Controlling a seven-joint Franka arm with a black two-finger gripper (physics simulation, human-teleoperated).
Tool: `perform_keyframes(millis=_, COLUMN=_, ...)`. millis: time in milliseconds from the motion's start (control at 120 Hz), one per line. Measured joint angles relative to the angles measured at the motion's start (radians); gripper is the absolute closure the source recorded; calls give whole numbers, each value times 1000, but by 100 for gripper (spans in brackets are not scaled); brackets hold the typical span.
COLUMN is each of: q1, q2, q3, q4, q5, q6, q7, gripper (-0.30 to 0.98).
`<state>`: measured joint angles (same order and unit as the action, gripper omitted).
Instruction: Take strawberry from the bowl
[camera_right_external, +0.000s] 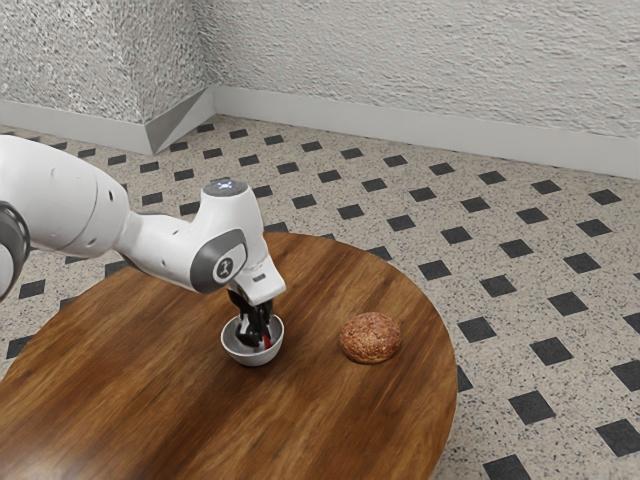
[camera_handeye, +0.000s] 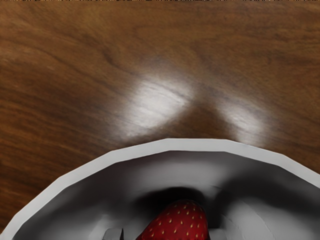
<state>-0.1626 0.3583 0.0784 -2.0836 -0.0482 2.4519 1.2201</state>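
My gripper (camera_right_external: 256, 338) reaches down into the metal bowl (camera_right_external: 238, 352), its lower part inside the rim. A bit of the red strawberry (camera_right_external: 267, 342) shows beside it there, low in the bowl. In the wrist view the strawberry (camera_handeye: 181, 223) lies at the lower edge, within the gripper (camera_handeye: 167, 235), and the bowl's pale rim (camera_handeye: 195, 145) curves around them. The lower part of the strawberry is hidden, and whether it is gripped cannot be made out.
A round brown bread bun (camera_right_external: 370, 337) lies on the wooden table (camera_right_external: 180, 400), a short way from the bowl toward the exterior view's right. The table's curved edge runs beyond the bun.
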Motion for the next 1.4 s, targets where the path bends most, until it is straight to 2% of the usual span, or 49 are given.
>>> perform_keyframes(millis=133, q1=-2, q2=-13, q3=0, q4=0, q5=4, q6=8, q7=-2, gripper=68)
perform_keyframes(millis=350, q1=-40, q2=-150, q3=0, q4=-28, q5=8, q6=9, q7=-11, gripper=74)
perform_keyframes(millis=692, q1=-285, q2=-215, q3=-1, q4=-87, q5=-56, q6=1, q7=-64, gripper=77)
perform_keyframes(millis=867, q1=-310, q2=-216, q3=-1, q4=-106, q5=-65, q6=1, q7=-103, gripper=77)
perform_keyframes(millis=975, q1=-309, q2=-212, q3=-1, q4=-107, q5=-72, q6=-5, q7=-117, gripper=61)
perform_keyframes(millis=1108, q1=-312, q2=-212, q3=-2, q4=-106, q5=-85, q6=-20, q7=-122, gripper=34)
perform_keyframes(millis=1233, q1=-313, q2=-228, q3=-1, q4=-88, q5=-95, q6=-28, q7=-133, gripper=19)
perform_keyframes(millis=1325, q1=-280, q2=-279, q3=20, q4=62, q5=-116, q6=-74, q7=-189, gripper=12)
perform_keyframes(millis=1400, q1=-150, q2=-284, q3=36, q4=310, q5=-82, q6=-235, q7=-284, gripper=9)
